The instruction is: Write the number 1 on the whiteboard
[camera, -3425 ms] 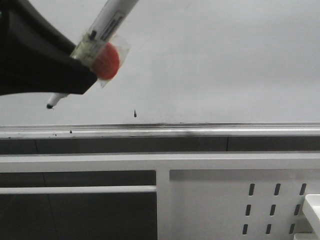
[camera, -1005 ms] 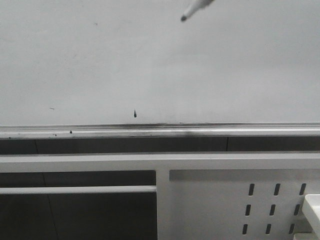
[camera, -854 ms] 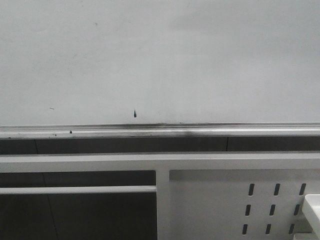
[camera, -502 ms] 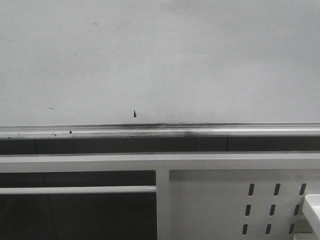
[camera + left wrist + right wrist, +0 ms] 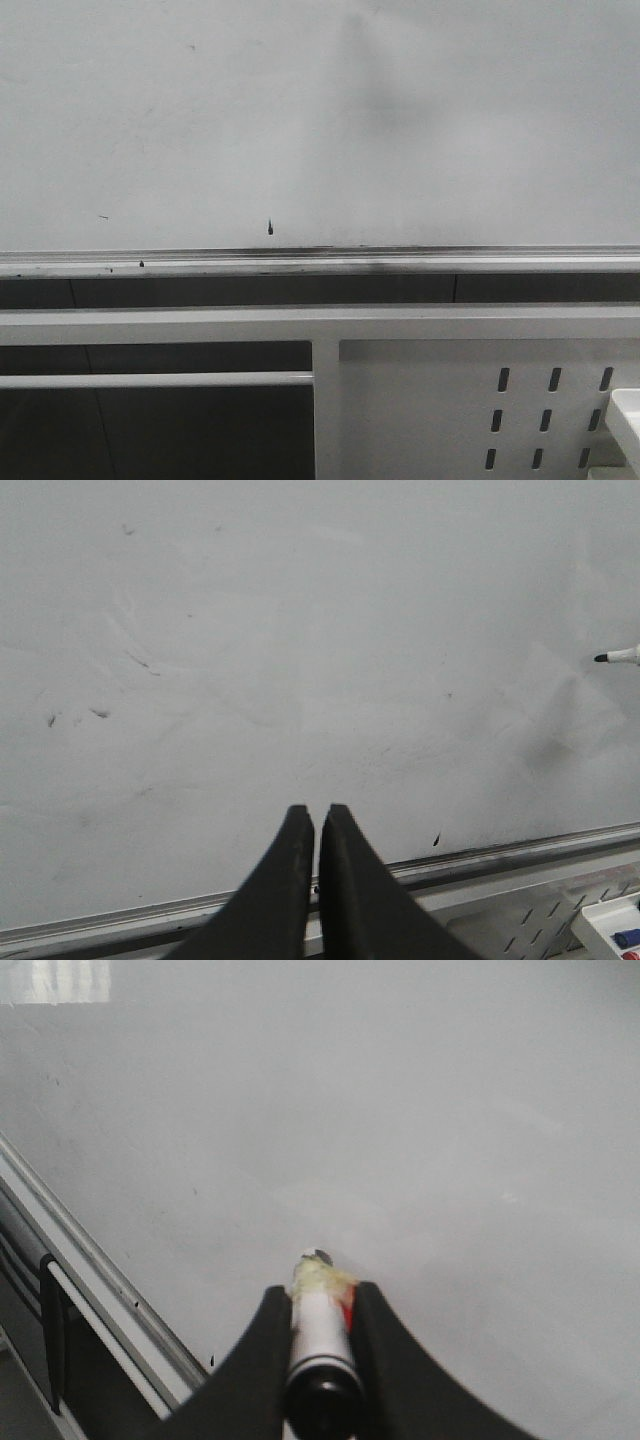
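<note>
The whiteboard [image 5: 320, 120] fills the upper front view, with its silver rail [image 5: 320, 262] below. No long stroke of the number 1 shows on it; only a short dark tick [image 5: 270, 228] and specks. My right gripper [image 5: 320, 1295] is shut on a white marker [image 5: 320, 1335] with yellowish tape and a red patch, its tip close to the whiteboard [image 5: 400, 1110]. The marker tip [image 5: 612, 656] also shows at the edge of the left wrist view. My left gripper [image 5: 312, 815] is shut and empty in front of the whiteboard [image 5: 300, 630]. Neither gripper shows in the front view.
A white perforated metal panel [image 5: 480, 410] and white frame bars [image 5: 160, 325] stand below the rail. A white tray corner [image 5: 625, 415] sits at the lower right; the left wrist view shows it holding markers [image 5: 615, 935]. A faint shadow [image 5: 375, 90] lies on the board.
The marker and right gripper rose out of the front view's top edge. A faint shadow has appeared on the upper board. No new mark on the board.
</note>
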